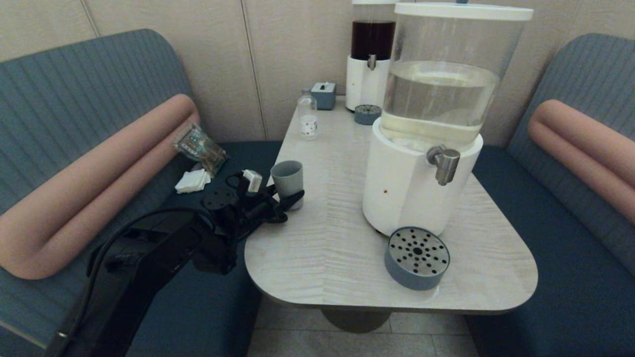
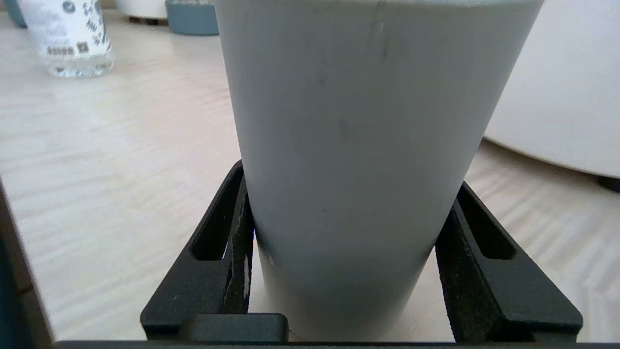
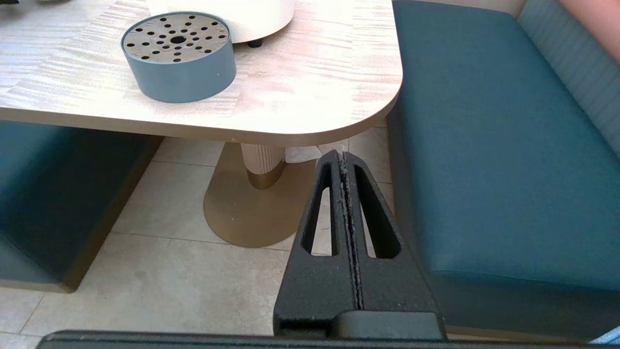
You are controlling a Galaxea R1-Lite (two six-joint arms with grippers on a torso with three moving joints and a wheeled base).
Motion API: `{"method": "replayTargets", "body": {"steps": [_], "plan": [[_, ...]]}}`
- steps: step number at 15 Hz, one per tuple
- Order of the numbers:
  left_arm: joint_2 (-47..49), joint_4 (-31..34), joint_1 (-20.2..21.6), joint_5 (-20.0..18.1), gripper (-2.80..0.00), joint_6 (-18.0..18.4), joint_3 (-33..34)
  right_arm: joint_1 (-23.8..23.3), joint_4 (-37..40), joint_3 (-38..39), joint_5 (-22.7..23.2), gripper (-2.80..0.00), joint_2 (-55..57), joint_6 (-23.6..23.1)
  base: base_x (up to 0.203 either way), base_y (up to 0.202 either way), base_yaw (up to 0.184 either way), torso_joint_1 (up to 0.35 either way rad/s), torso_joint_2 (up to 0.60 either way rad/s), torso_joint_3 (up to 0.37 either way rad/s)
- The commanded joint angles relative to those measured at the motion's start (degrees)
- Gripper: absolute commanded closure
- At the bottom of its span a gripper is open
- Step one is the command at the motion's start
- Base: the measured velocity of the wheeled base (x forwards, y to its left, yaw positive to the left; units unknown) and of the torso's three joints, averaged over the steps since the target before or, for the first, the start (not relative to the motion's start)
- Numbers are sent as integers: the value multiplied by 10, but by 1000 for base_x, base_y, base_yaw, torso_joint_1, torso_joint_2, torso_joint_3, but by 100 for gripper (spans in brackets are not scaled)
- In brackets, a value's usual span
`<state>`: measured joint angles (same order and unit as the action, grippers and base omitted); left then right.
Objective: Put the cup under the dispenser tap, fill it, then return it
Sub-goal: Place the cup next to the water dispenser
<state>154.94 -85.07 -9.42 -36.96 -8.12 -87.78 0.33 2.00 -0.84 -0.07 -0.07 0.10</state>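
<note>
The grey-blue cup (image 1: pixel 287 178) stands upright near the table's left edge, and it fills the left wrist view as the cup (image 2: pixel 348 145). My left gripper (image 1: pixel 285 196) reaches in from the bench side. Both black fingers (image 2: pixel 232 228) press against the cup's lower sides, so the left gripper (image 2: pixel 351 189) is shut on it. The steel dispenser tap (image 1: pixel 445 163) sticks out of the big white-based dispenser (image 1: pixel 421 198) at the right, far from the cup. My right gripper (image 3: pixel 343 155) hangs shut and empty below the table's near right corner, out of the head view.
A round perforated drip tray (image 1: pixel 416 258) sits on the table (image 1: pixel 322 248) below and slightly left of the tap; the same tray (image 3: pixel 178 55) shows in the right wrist view. At the far end stand a small clear bottle (image 1: pixel 307 119), a dark-liquid dispenser (image 1: pixel 369 64) and a tissue box (image 1: pixel 324 94). Benches flank both sides.
</note>
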Motion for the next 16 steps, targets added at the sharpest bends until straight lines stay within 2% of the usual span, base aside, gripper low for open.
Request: {"method": "replayTargets", "body": {"steps": [1, 2, 10, 16], "plan": [[4, -5, 0, -2, 0, -1, -1, 0, 0, 0, 0, 0, 1, 0, 0, 0, 0, 0, 0, 0], [4, -5, 0, -2, -280, -1, -1, 0, 0, 0, 0, 0, 1, 0, 0, 0, 0, 0, 0, 0], [-10, -14, 0, -3, -280, 2, 13, 0, 0, 0, 0, 0, 0, 0, 0, 0, 0, 0, 0, 0], [-91, -26, 0, -3, -280, 7, 150, 0, 0, 0, 0, 0, 1, 0, 0, 0, 0, 0, 0, 0]]}}
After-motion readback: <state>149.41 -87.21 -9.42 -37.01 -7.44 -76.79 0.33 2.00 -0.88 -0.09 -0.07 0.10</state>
